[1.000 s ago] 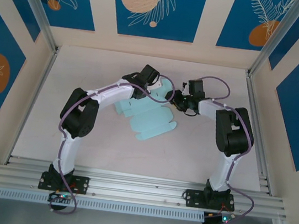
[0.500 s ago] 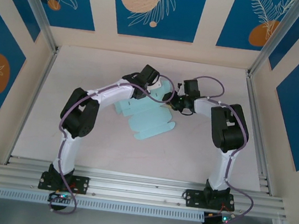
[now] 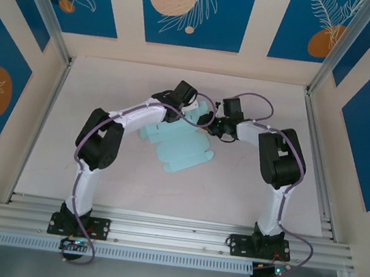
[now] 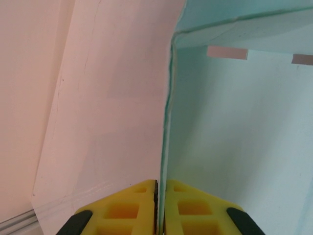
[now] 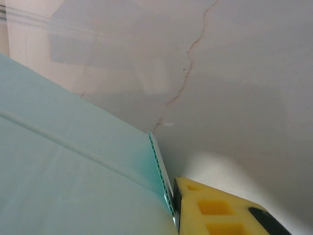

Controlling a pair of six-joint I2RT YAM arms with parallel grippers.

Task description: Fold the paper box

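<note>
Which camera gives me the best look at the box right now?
Top external: the box shows most of its outline and flaps between the arms. Left wrist gives it close up, one edge pinched in the shut jaws; right wrist catches a corner.

Even, diffuse light from above, faint soft shadows under my arms on the counter, overhead view sharp, wrist views softer, paper box blurred up close, grey shadow and bright patch beside my right pincer.
</note>
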